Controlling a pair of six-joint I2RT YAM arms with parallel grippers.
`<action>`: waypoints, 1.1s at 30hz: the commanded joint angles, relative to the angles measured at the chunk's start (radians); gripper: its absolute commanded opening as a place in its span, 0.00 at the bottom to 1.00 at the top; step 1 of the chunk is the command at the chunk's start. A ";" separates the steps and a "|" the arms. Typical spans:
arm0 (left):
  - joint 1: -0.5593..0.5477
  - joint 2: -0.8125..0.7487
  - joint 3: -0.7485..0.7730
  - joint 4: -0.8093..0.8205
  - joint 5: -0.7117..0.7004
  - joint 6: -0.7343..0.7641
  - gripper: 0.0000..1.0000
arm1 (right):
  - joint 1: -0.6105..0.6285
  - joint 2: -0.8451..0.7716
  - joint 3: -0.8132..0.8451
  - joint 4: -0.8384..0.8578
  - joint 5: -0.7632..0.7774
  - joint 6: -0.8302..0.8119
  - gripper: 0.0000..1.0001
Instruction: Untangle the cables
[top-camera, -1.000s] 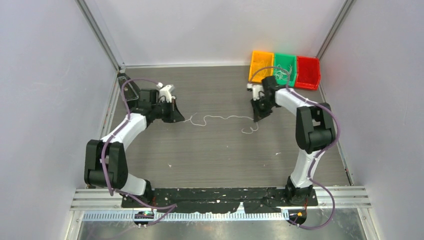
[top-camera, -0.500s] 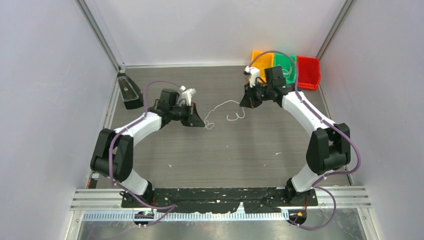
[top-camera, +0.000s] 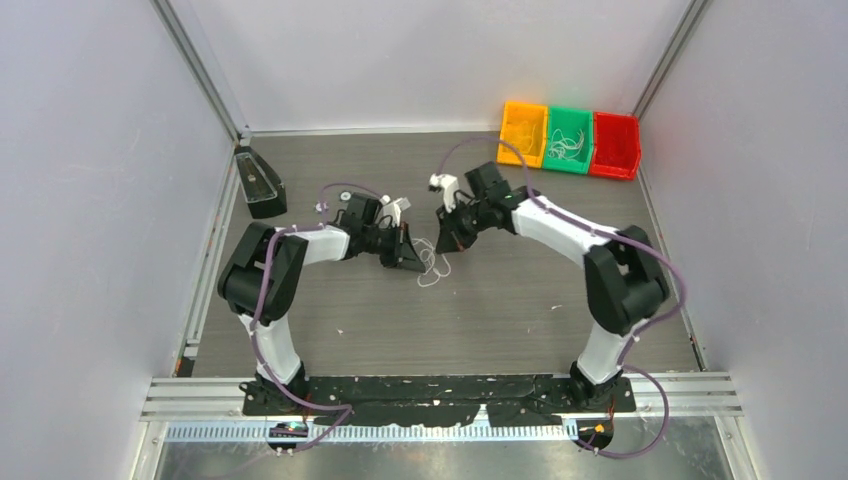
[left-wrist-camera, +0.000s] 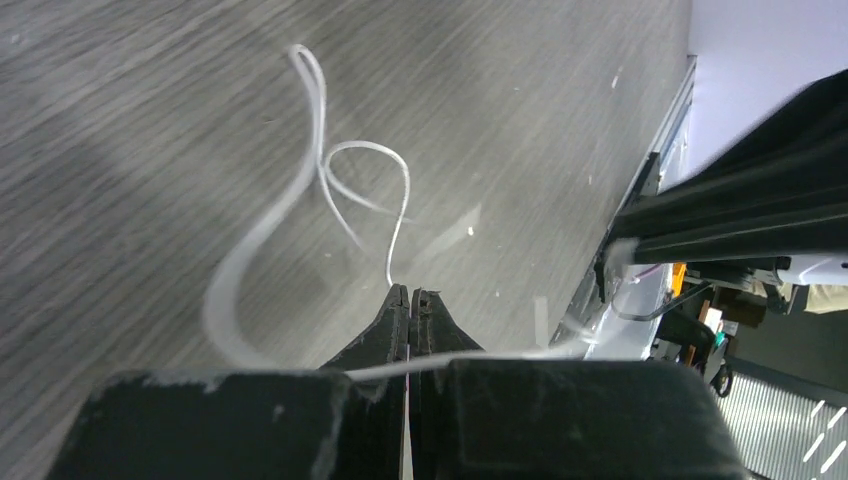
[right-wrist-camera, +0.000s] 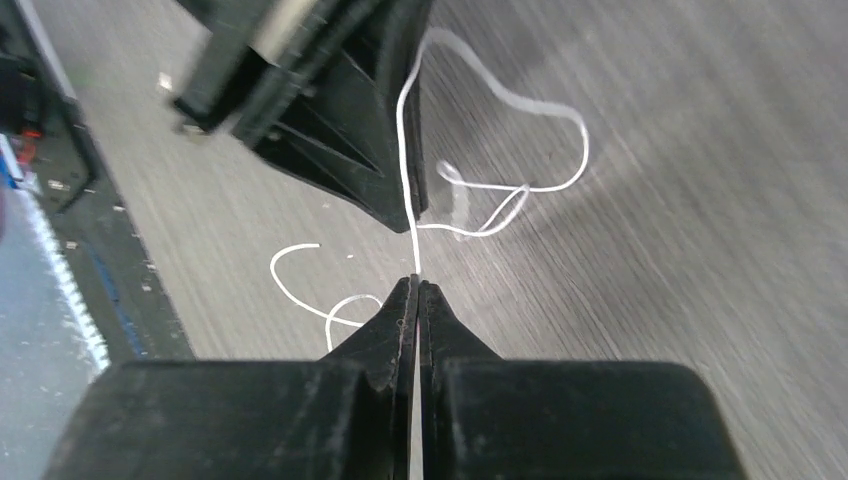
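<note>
Left jaws: on your left arm (top-camera: 325, 240), pressed fully together. The white cable (left-wrist-camera: 318, 150) runs down to their tips and looks pinched there.
Right jaws: on your right arm (top-camera: 550, 222), pressed fully together on the white cable (right-wrist-camera: 545, 187). It rises straight up from their tips in the right wrist view.
Arms: both reach in toward the middle of the table (top-camera: 500, 300). The two sets of jaws are near each other but apart, the left set on the left.
White cable: you will find it (top-camera: 432, 268) slack between the jaws and just to their near side. It lies on the table in a few loose loops that cross one another.
Bins: an orange bin (top-camera: 524, 132), a green bin (top-camera: 551, 125) and a red bin (top-camera: 615, 145) stand side by side in the far right corner.
Green bin contents: a small bundle of thin pale cables (top-camera: 568, 148).
Other bins: the red one looks empty.
Black box: a long one (top-camera: 259, 183) sits at the far left, by the wall.
</note>
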 joint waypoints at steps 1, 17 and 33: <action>0.012 0.033 0.008 0.029 0.022 -0.008 0.00 | 0.048 0.136 0.039 0.025 0.113 -0.015 0.06; 0.043 0.080 0.014 -0.053 0.010 0.072 0.00 | 0.065 0.176 0.050 0.100 0.124 0.004 0.59; 0.047 0.084 0.024 -0.054 0.007 0.078 0.00 | 0.102 0.343 0.117 0.123 0.144 0.040 0.57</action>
